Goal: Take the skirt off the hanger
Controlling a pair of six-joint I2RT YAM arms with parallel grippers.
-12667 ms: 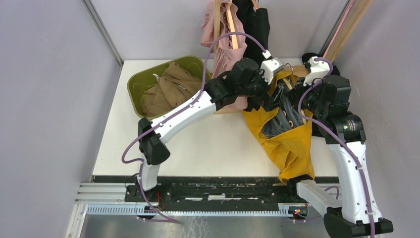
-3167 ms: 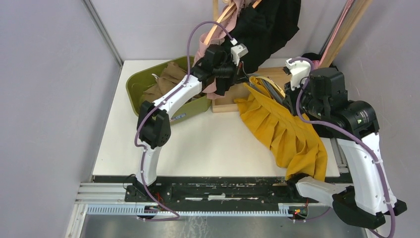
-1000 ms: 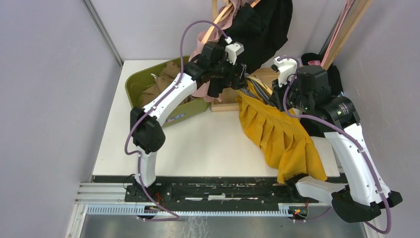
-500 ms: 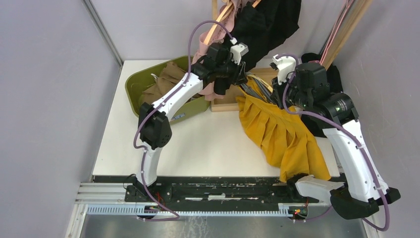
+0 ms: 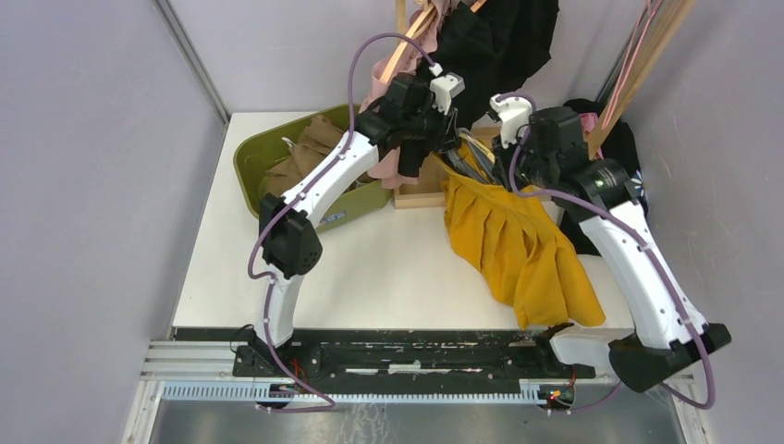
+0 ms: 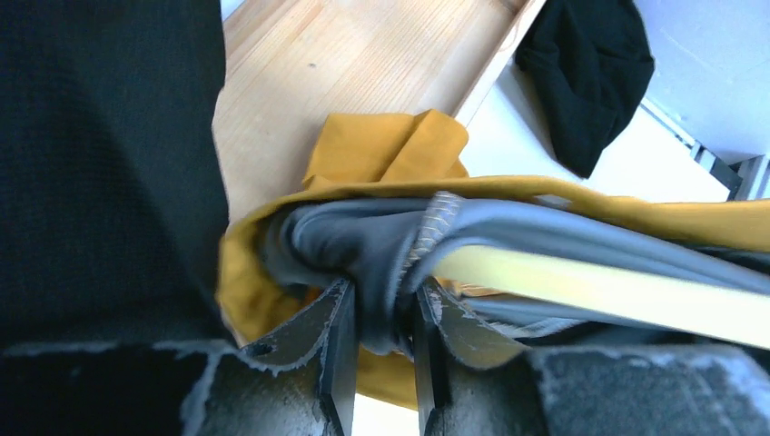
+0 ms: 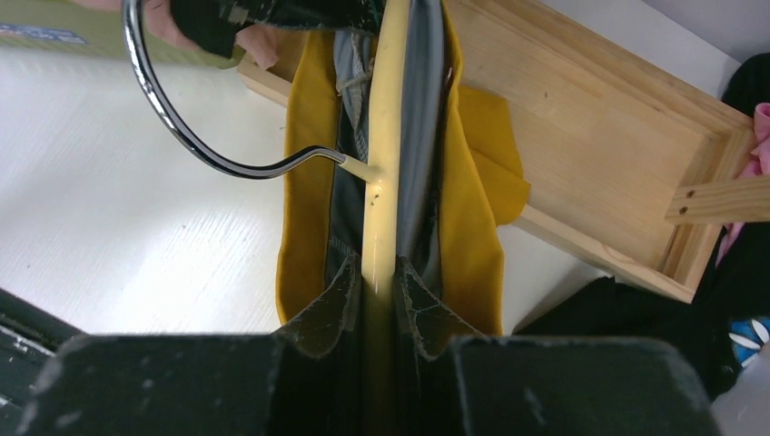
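The mustard-yellow skirt (image 5: 518, 245) with grey lining hangs from a pale yellow hanger (image 7: 389, 136) over the table's right half. In the right wrist view the hanger's bar runs straight between my right gripper's (image 7: 380, 277) jaws, which are shut on it; its chrome hook (image 7: 168, 109) curves to the left. My left gripper (image 6: 381, 318) is shut on a bunch of the skirt's grey lining (image 6: 350, 250) at the waistband's end, right beside the hanger bar (image 6: 599, 289). In the top view both grippers (image 5: 453, 148) (image 5: 507, 162) meet at the skirt's top.
A green bin (image 5: 263, 153) holding brown cloth stands at the back left. A wooden rack base (image 7: 581, 136) lies behind the skirt, with black (image 5: 499, 42) and pink garments (image 5: 384, 83) hanging above it. Dark clothes (image 5: 624, 148) are heaped at the right.
My left gripper has closed on the skirt's lining. The right arm has carried the hanger slightly left, and the left gripper has come down to the skirt's top.
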